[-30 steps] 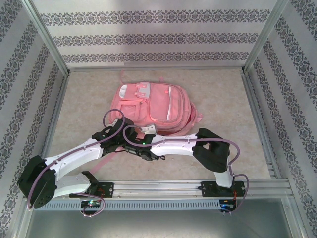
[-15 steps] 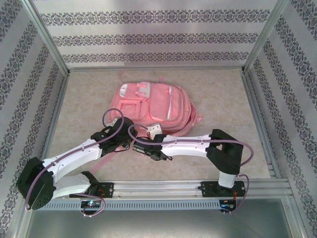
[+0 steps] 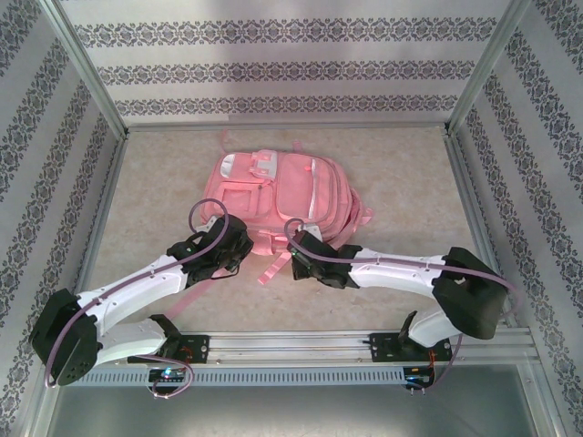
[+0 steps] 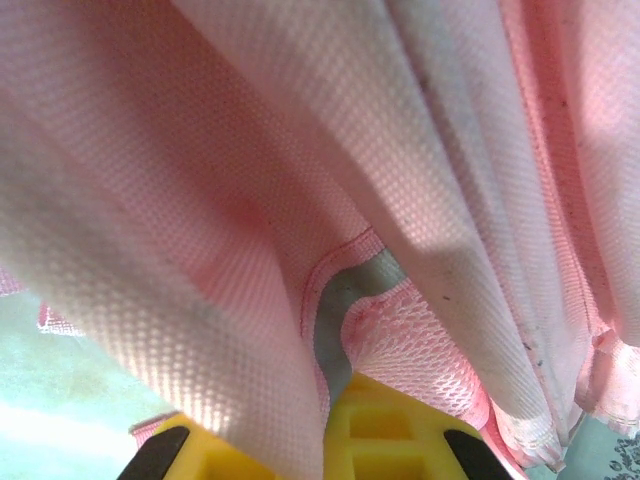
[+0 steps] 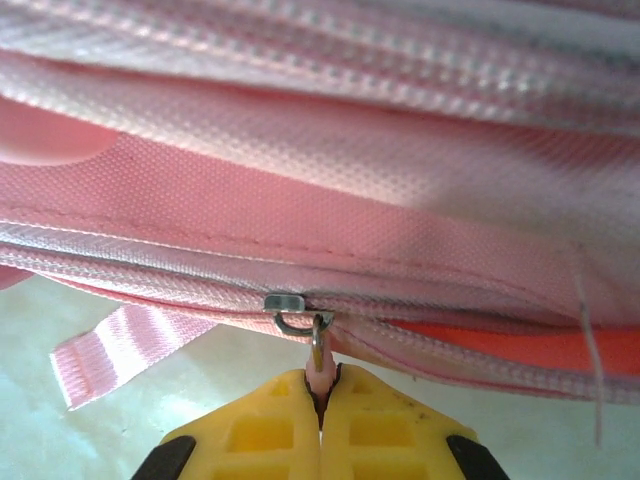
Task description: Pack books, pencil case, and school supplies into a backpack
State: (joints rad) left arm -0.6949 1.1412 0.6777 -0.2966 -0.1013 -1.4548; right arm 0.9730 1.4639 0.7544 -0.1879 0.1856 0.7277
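The pink backpack [image 3: 282, 193] lies flat in the middle of the table. My left gripper [image 3: 239, 244] sits at its near left corner and is shut on a fold of the pink fabric [image 4: 250, 300], with mesh [image 4: 420, 340] beside the yellow fingers. My right gripper [image 5: 322, 385] is shut on the small pink zipper pull [image 5: 318, 362], which hangs from the metal slider [image 5: 290, 300] on the bag's near edge [image 3: 301, 244]. Right of the slider the zip gapes, with orange-red [image 5: 560, 350] showing inside. The books, pencil case and school supplies are out of view.
A loose pink strap [image 3: 273, 264] trails from the bag toward the arm bases and also lies left of the slider [image 5: 110, 350]. Patterned walls enclose the table on three sides, and a metal rail [image 3: 301, 344] runs along the near edge.
My right arm swung out to the right, and its gripper slid right along the bag's near edge and shut on the zipper pull. The left arm stayed put.
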